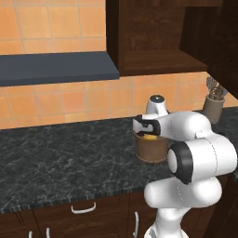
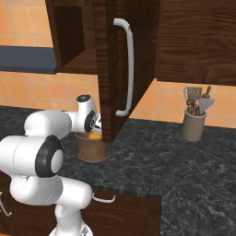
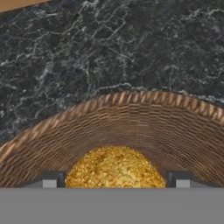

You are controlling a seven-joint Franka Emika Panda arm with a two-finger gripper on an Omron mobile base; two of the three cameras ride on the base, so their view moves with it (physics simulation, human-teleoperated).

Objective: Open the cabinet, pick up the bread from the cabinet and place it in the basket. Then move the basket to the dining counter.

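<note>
The two-finger claw (image 3: 114, 180) points straight down into the round brown woven basket (image 3: 131, 127), its dark fingertips (image 3: 49, 179) standing wide apart on either side of the golden, crumbly round bread (image 3: 114, 168). The tips flank the loaf just beside it; whether they touch it I cannot tell, so the claw reads as spread open around the bread, which is up at the basket's mouth directly between the fingers.

From the base cameras, the white arm (image 1: 195, 158) folds forward from its big dark-jointed elbow, the forearm reaching level over the black marbled worktop (image 1: 60, 158) and the wrist bent down so the hand sits at the basket's rim; a spot of yellow shows at the basket's mouth below the hand.

The basket stands upright on the worktop, about midway between its back edge and its front, under the dark brown wood-grain wall cabinet (image 2: 110, 69). The cabinet's tall door with its long silver bar handle (image 2: 129, 69) is swung open. A grey-tan pot of utensils (image 2: 193, 122) stands well apart toward the worktop's right end
</note>
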